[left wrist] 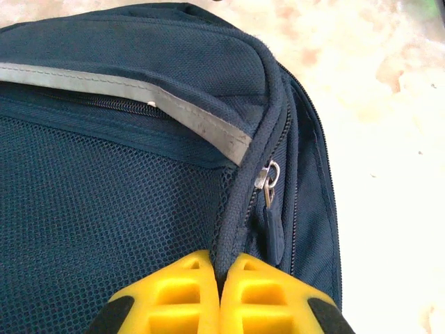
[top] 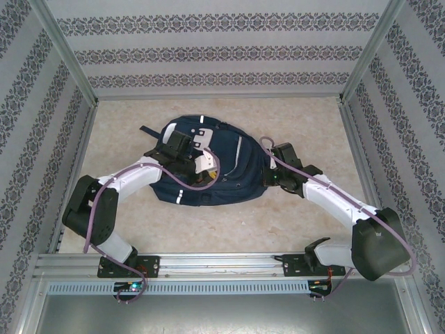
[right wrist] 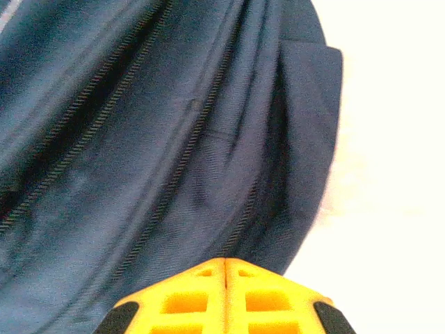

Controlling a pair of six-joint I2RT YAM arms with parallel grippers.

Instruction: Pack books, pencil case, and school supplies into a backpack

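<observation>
Looking at backpack (top: 236,174) lying flat mid-desk (top: 292,223), with both arms on it. Reading this as late stage: closing up rather than loading. Not able to confirm books, case or pens inside: hidden interior. Judging what's left as zip work plus a contents check. Not calling the zip fully run, seeing only short stretches of teeth.

Gripping with left tool (left wrist: 222,268): clenched tight on the piping (left wrist: 243,202) of the backpack's seam, taking the fabric ridge straight between the closed fingers. Sitting just beside the zip pull (left wrist: 268,182), not on it.

Keeping right tool (right wrist: 226,268) fully closed too, with no gap between fingers. Resting at the backpack's folded edge, close to bare desk. Not able to tell whether fabric is pinched there or only touched.

Expecting the next move to need a regrip onto the pull, probably by the left tool as the nearer one. Flagging risk of dragging the whole backpack instead of sliding the zip.
</observation>
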